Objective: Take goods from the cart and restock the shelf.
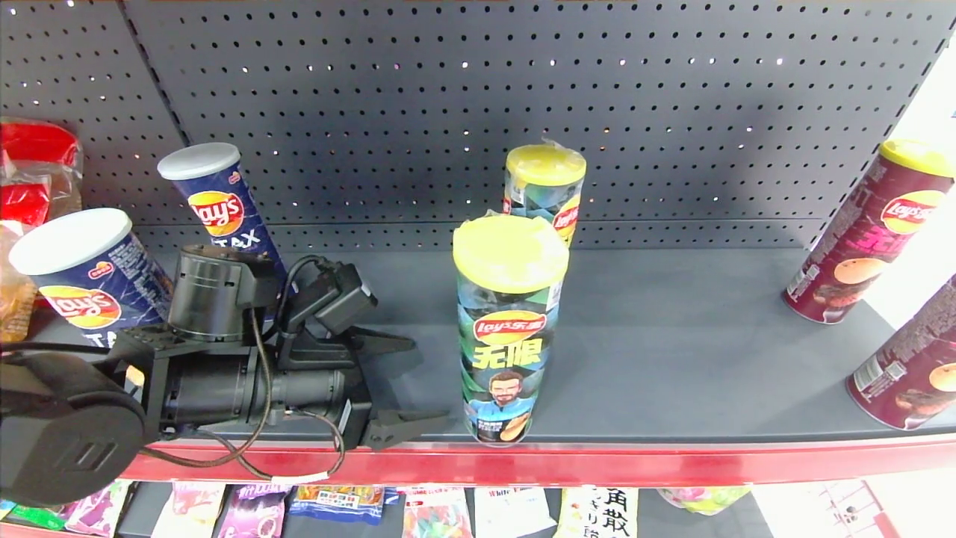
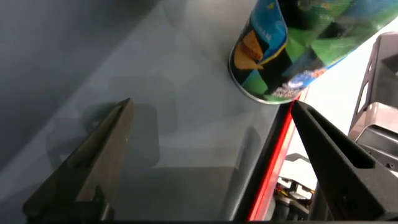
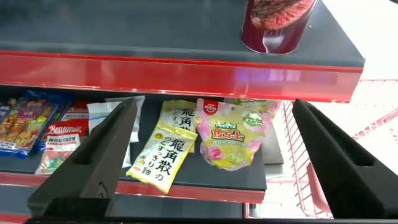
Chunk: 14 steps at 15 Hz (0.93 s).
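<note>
The right tool (image 3: 211,158) gapes wide and empty before the shelf (image 1: 672,359) front lip. The left tool (image 1: 431,379) lies low on the shelf, spread wide, holding nothing, pointing to 3 o'clock. Just off its tips the near green can (image 1: 508,329) stands upright, long axis vertical, lid up. At its 12 o'clock stands the far green can (image 1: 544,187), also upright. Two blue cans (image 1: 86,273) stand at 9 o'clock and two maroon cans (image 1: 866,232) at 3 o'clock.

The shelf (image 1: 672,351) is viewed forward and down from the head, near. The left wrist view is set low over the same shelf, close to the green can (image 2: 280,50). The red shelf edge (image 3: 186,73) is faced from in front by the right wrist view.
</note>
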### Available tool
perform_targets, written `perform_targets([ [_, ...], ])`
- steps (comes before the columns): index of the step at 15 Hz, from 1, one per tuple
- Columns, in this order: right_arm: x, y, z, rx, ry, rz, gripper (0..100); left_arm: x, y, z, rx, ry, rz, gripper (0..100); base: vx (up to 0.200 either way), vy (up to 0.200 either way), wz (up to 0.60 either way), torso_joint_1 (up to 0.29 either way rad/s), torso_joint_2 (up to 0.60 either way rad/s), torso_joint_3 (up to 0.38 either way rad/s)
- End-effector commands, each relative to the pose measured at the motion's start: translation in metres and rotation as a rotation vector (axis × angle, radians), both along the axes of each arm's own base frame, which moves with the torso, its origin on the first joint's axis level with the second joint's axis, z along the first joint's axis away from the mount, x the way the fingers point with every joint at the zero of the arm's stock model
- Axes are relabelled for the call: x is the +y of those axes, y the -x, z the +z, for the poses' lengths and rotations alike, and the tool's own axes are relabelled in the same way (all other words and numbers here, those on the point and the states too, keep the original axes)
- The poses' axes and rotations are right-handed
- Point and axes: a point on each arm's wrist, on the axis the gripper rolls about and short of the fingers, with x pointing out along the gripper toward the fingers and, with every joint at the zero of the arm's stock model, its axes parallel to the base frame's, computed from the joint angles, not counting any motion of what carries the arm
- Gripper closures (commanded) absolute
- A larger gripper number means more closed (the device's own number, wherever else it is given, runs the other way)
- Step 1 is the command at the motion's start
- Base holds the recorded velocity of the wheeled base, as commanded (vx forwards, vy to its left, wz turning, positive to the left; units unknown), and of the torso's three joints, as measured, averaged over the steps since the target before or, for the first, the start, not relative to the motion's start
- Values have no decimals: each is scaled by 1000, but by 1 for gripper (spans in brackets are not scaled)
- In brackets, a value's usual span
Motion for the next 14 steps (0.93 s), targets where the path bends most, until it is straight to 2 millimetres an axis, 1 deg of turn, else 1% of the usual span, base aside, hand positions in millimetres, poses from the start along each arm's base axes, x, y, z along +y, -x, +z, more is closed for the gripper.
perform_targets([
  [1,0,0,0,4,1,0,0,-3,-3,-2,5,-2,-7,0,0,0,0,0,0,0],
  [6,0,0,0,2,0,0,0,-8,-8,-4,7,-8,-5,0,0,0,0,0,0,0],
  [10,0,0,0,2,-1,0,0,-12,-15,0,-9,-1,-4,0,0,0,0,0,0,0],
  [14,0,0,0,4,-1,3,0,-14,-19,-1,-9,-2,-4,0,0,0,0,0,0,0],
])
